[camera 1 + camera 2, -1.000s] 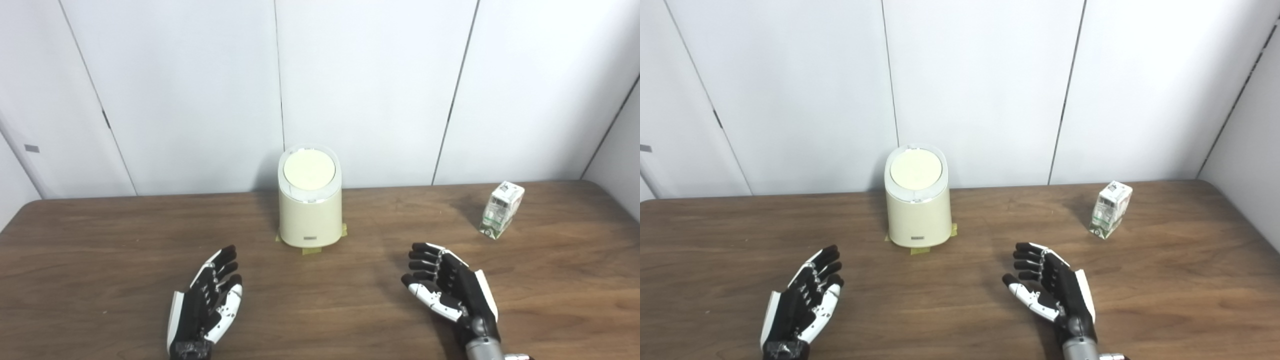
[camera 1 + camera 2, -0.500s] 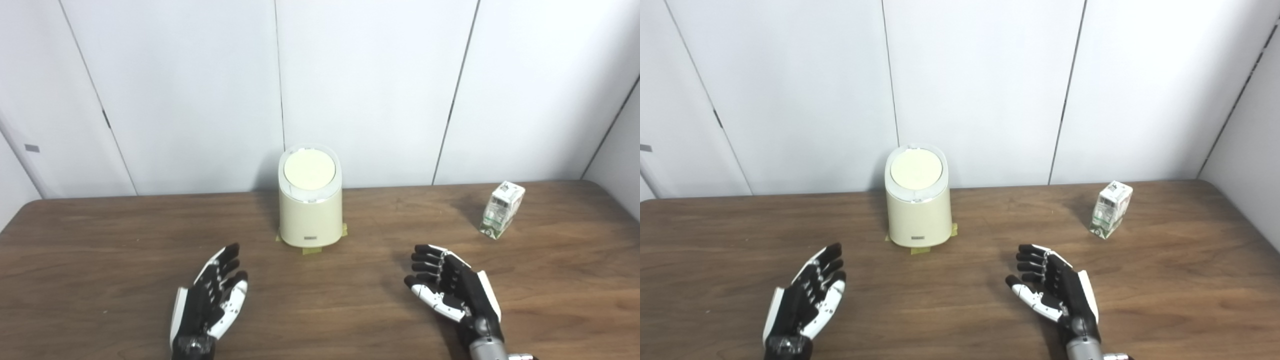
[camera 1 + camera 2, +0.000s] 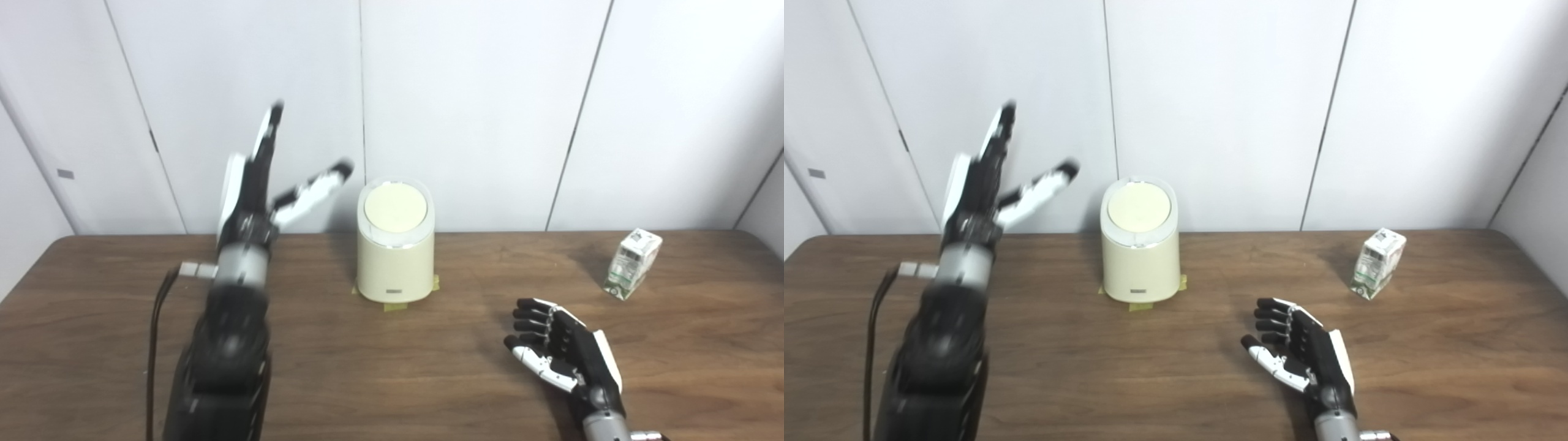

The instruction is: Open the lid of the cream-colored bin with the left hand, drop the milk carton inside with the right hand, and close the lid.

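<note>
While the left eye view runs, the lines read so:
Left hand (image 3: 248, 190): raised high above the wooden surface (image 3: 110, 318), left of the bin and apart from it, fingers (image 3: 269, 131) stretched upward, thumb angled toward the bin, holding nothing; edges are blurred.
Bin (image 3: 395, 257): cream-colored, upright near the far edge of the surface, yellow tape (image 3: 395, 305) showing at its foot.
Lid (image 3: 395, 206): round, pale, down flat on the bin's sloped top, untouched.
Milk carton (image 3: 632, 263): far right, leaning a little, on the surface, well apart from both hands.
Right hand (image 3: 566, 355): low at the near right, fingers (image 3: 530, 318) loosely curled and spread, palm turned inward, empty.

Over to the right eye view:
Left hand (image 3: 977, 190): again up in front of the white wall panels (image 3: 1213, 92), wide open, nothing in it; forearm (image 3: 937, 361) rises from the bottom left with a dark cable (image 3: 873, 331) alongside.
Bin (image 3: 1140, 254): left of centre, lid (image 3: 1139, 210) shut, clear gap between it and the thumb tip.
Milk carton (image 3: 1377, 262): right side near the back edge, green and white print, tilted.
Right hand (image 3: 1304, 358): near the surface, nearer the carton than the bin, grasping nothing, fingers apart.
</note>
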